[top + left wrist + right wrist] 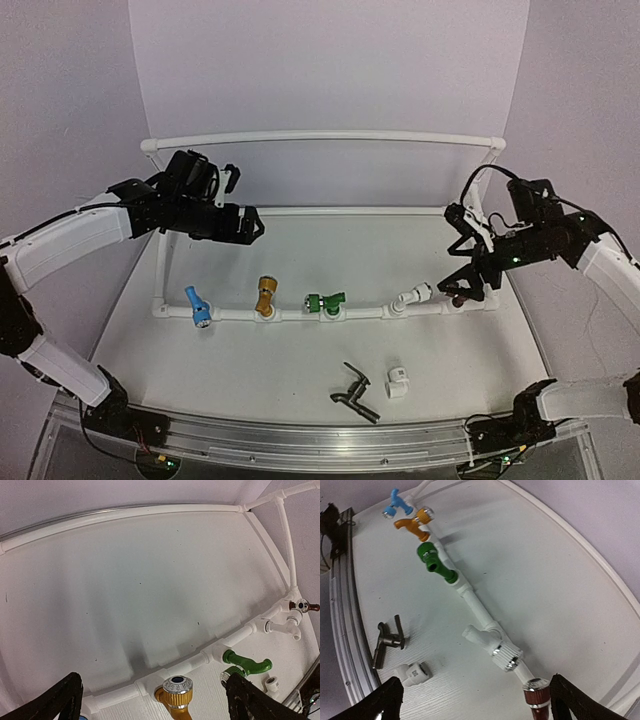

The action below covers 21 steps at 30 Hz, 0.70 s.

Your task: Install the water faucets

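Five water faucets stand on the front white pipe (365, 312): blue (197, 306), gold (265, 296), green (325, 302), white (411, 296) and maroon (458, 296). A dark grey faucet (354, 392) with a bent lever lies loose on the table in front, a small white fitting (397, 381) beside it. My left gripper (252, 225) is open and empty, up over the back left. My right gripper (458, 256) is open, over the pipe's right end. In the right wrist view the maroon faucet (536, 700) sits just inside one finger (575, 700), not gripped. The grey faucet (387, 642) and the fitting (412, 672) lie off to the left.
A white pipe frame (320, 138) runs round the back and sides of the white table (300, 260). A metal rail (300, 432) lines the near edge. The left wrist view shows the gold faucet (177, 690) and the green faucet (245, 664) below.
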Each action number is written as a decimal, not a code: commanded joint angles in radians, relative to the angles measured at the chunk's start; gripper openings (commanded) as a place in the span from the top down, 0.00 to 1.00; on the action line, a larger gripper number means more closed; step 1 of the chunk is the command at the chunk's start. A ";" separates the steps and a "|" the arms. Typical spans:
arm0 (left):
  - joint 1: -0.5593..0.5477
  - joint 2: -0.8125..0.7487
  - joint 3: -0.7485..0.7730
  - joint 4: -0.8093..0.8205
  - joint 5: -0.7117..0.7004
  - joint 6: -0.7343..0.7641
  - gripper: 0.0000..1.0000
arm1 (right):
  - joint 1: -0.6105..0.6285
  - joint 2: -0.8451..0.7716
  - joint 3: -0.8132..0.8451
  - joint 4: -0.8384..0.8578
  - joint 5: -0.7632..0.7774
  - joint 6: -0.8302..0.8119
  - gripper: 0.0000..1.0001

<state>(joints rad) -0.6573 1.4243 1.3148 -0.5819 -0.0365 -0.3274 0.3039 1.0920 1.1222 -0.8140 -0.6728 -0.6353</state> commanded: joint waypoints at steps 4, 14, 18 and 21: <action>-0.021 -0.087 -0.004 -0.036 0.023 -0.051 0.00 | 0.379 0.087 0.020 -0.090 0.150 -0.044 0.02; -0.039 -0.144 -0.025 -0.073 0.007 -0.106 0.00 | 0.771 0.184 -0.099 0.022 0.450 -0.041 0.13; -0.042 -0.172 -0.034 -0.077 0.024 -0.123 0.00 | 0.852 0.266 -0.137 0.047 0.603 -0.072 0.28; -0.044 -0.199 -0.053 -0.067 0.032 -0.135 0.00 | 0.863 0.319 -0.164 0.073 0.661 -0.092 0.37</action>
<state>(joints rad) -0.6952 1.2835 1.2802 -0.6511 -0.0194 -0.4332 1.1488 1.3524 0.9953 -0.7851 -0.1760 -0.6907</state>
